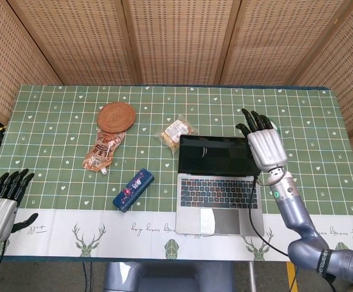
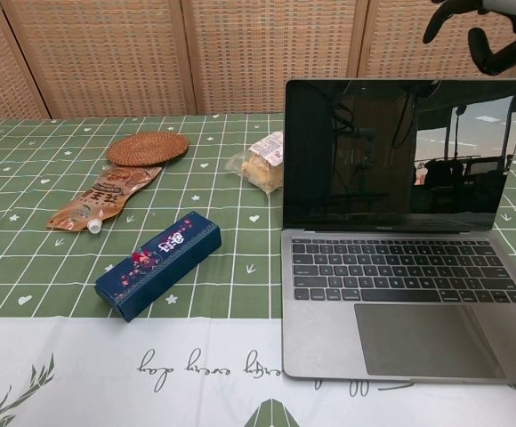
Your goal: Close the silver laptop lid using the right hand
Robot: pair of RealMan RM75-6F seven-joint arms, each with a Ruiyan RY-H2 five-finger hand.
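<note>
The silver laptop (image 1: 220, 193) (image 2: 400, 231) stands with its lid up near the table's front edge, its dark screen facing me. My right hand (image 1: 263, 144) (image 2: 487, 25) hovers over the top right corner of the lid, fingers half curled and empty, pointing toward the back of the table. Whether it touches the lid edge I cannot tell. My left hand (image 1: 0, 204) rests at the front left corner, fingers apart, holding nothing.
A dark blue box (image 1: 133, 190) (image 2: 158, 263) lies left of the laptop. Behind it are an orange pouch (image 1: 103, 151), a round woven coaster (image 1: 117, 117) and a bagged snack (image 1: 176, 132). The green-checked tablecloth (image 1: 55, 134) has a white front strip.
</note>
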